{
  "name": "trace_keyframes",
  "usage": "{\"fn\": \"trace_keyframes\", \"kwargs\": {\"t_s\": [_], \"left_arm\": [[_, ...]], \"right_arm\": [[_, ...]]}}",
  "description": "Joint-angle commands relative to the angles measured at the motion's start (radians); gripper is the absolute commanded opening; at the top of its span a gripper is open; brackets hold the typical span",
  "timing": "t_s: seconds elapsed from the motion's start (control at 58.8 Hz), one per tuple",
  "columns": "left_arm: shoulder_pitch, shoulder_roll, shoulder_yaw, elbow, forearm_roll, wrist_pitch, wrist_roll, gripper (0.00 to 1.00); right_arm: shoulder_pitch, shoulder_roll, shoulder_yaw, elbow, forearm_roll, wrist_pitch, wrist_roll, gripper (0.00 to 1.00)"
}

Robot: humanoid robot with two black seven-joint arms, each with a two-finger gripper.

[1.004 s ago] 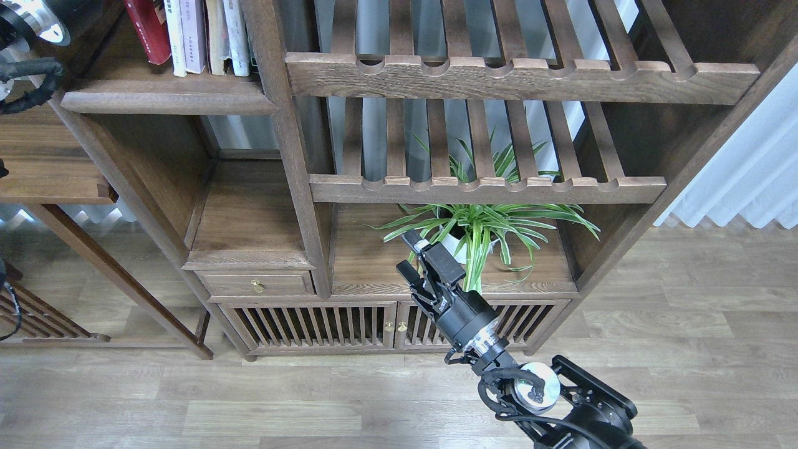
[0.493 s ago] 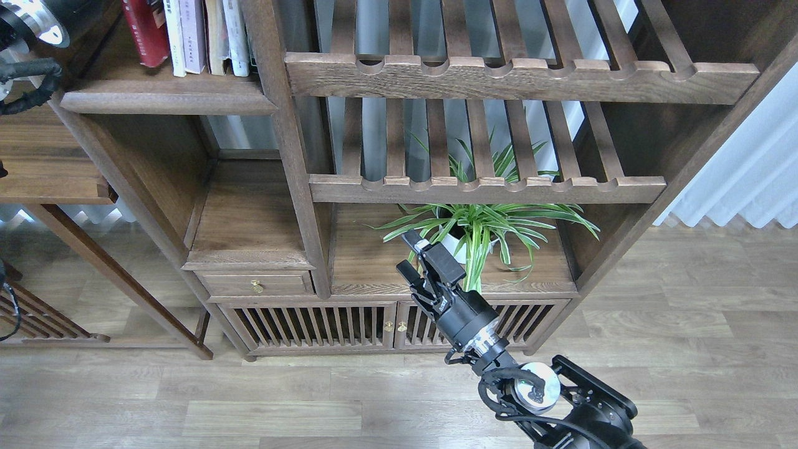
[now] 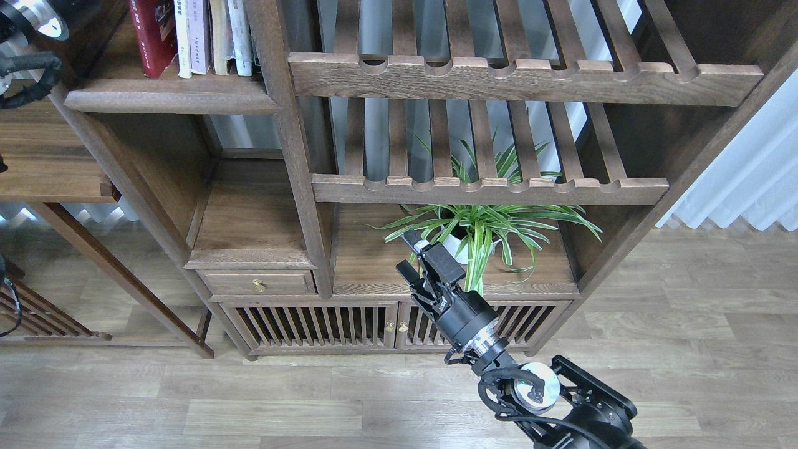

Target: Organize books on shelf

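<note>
Several books stand upright at the top left on the shelf (image 3: 168,100), a solid dark-brown board with a rounded front edge. A dark red book (image 3: 149,31) is leftmost, then a white one (image 3: 182,37), a pale lavender one (image 3: 199,34) and more pale spines (image 3: 240,34). Their tops are cut off by the frame. My right gripper (image 3: 408,255) hangs low in the middle, in front of the plant compartment, far from the books, open with nothing between its fingers. Only a silver joint and black cable of my left arm (image 3: 31,25) show at the top left corner; its gripper is out of view.
Two slatted racks with scalloped rails (image 3: 523,78) fill the upper right of the bookcase. A spider plant in a white pot (image 3: 480,231) stands just behind my right gripper. A small drawer (image 3: 259,284) and slatted cabinet doors (image 3: 312,324) lie below, above the wood floor.
The whole scene has slid a few pixels to the right in view, and the red book looks slightly more upright. My right arm has not moved.
</note>
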Motion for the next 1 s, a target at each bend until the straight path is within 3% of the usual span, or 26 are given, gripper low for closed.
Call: {"fn": "trace_keyframes", "kwargs": {"t_s": [0.0, 0.051, 0.068, 0.102, 0.272, 0.664, 0.987], "left_arm": [[-0.002, 0.0, -0.035, -0.032, -0.003, 0.0, 0.058, 1.0], [-0.002, 0.0, -0.047, -0.048, -0.017, 0.0, 0.09, 1.0], [0.0, 0.0, -0.052, -0.065, -0.059, 0.0, 0.134, 1.0], [-0.002, 0.0, -0.052, -0.072, -0.081, 0.0, 0.156, 1.0], [-0.002, 0.005, -0.076, -0.125, -0.098, 0.0, 0.199, 1.0], [0.0, 0.01, -0.181, -0.264, -0.139, 0.0, 0.389, 0.99], [0.02, 0.029, -0.283, -0.413, -0.222, 0.0, 0.393, 0.99]], "right_arm": [[-0.001, 0.0, 0.0, 0.0, 0.0, 0.0, 0.0, 0.98], [0.0, 0.0, 0.0, 0.0, 0.0, 0.0, 0.0, 0.98], [0.0, 0.0, 0.0, 0.0, 0.0, 0.0, 0.0, 0.98], [0.0, 0.0, 0.0, 0.0, 0.0, 0.0, 0.0, 0.98], [0.0, 0.0, 0.0, 0.0, 0.0, 0.0, 0.0, 0.98], [0.002, 0.0, 0.0, 0.0, -0.002, 0.0, 0.0, 0.98], [0.0, -0.003, 0.0, 0.012, -0.002, 0.0, 0.0, 0.98]]}}
